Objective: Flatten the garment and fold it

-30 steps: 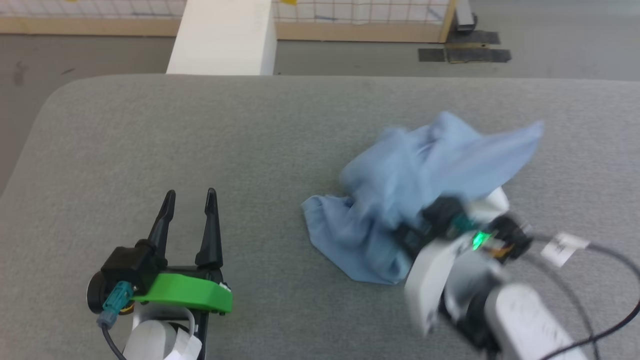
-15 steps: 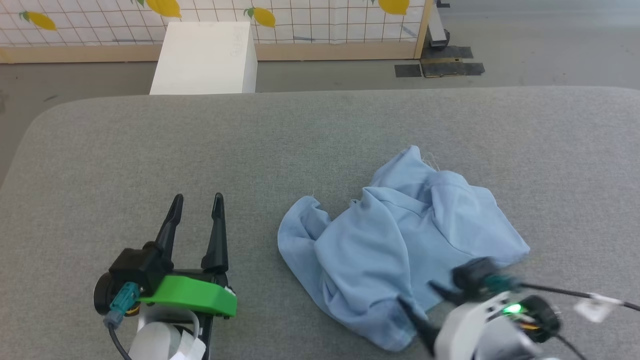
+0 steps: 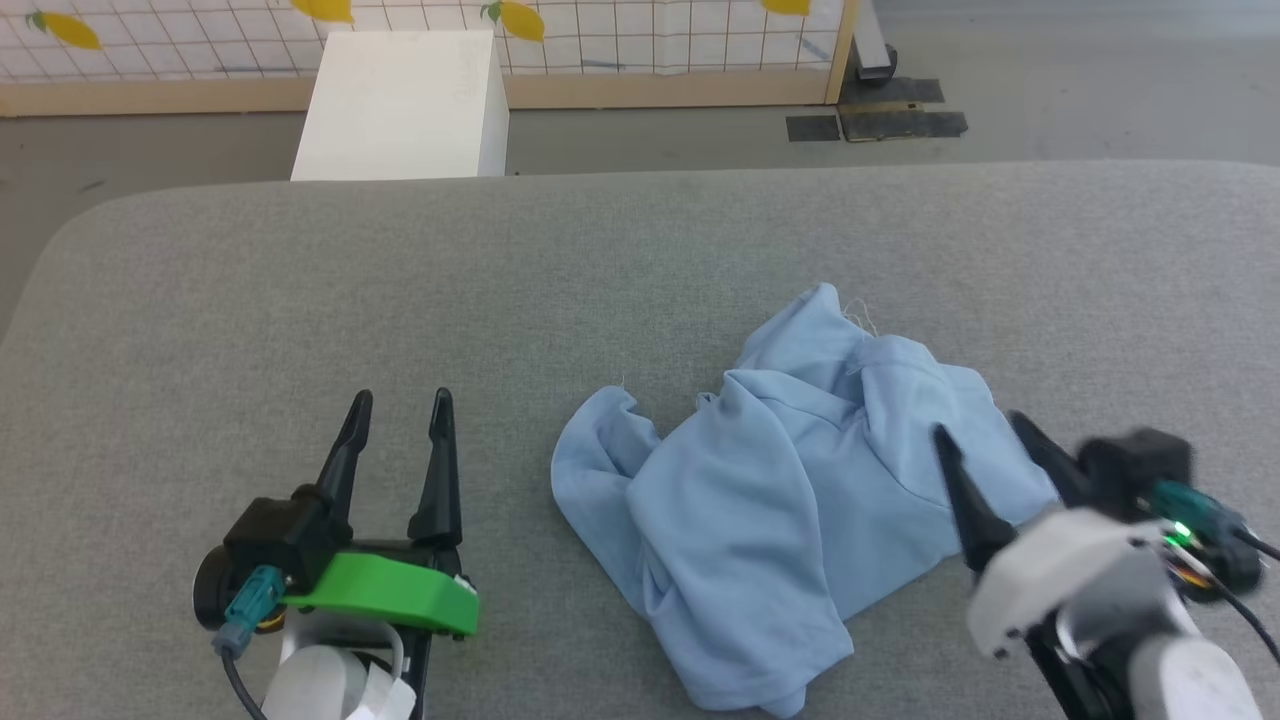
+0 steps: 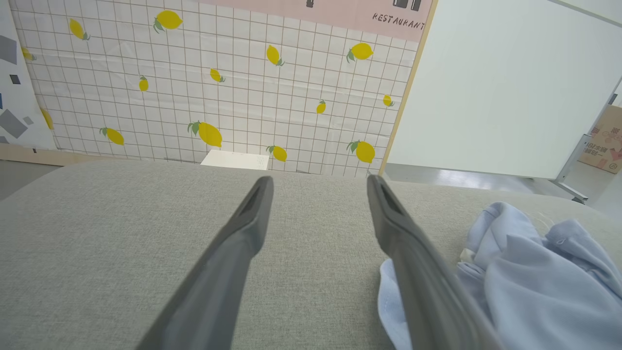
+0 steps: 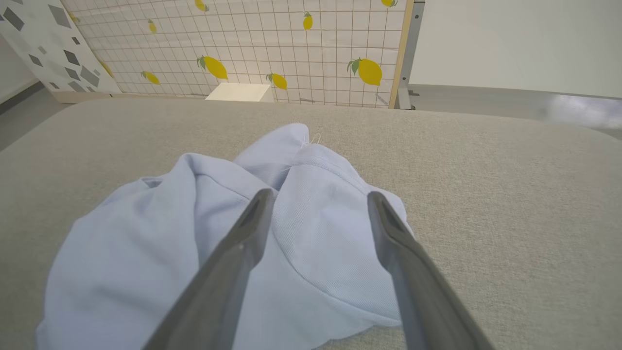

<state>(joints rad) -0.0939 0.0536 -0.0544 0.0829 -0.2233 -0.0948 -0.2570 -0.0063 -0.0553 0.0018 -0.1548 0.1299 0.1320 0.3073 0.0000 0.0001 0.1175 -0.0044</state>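
The garment [image 3: 780,490] is a light blue T-shirt lying crumpled in a heap on the grey padded table [image 3: 600,270], right of centre. It also shows in the right wrist view [image 5: 194,243] and at the right edge of the left wrist view [image 4: 544,282]. My right gripper [image 3: 982,428] stands open at the heap's right side, fingers over the cloth, nothing between them [image 5: 318,194]. My left gripper [image 3: 400,398] rests open to the left of the shirt, apart from it [image 4: 318,179].
A white box [image 3: 405,100] stands on the floor beyond the table's far edge, before a lemon-patterned tiled wall [image 4: 218,87]. Dark floor mats [image 3: 880,115] lie at the back right. Bare grey table surface stretches left and behind the shirt.
My right gripper held the shirt lifted a second ago; it has opened, the shirt has dropped into a heap, and the gripper has moved to its right side. The head camera tilted.
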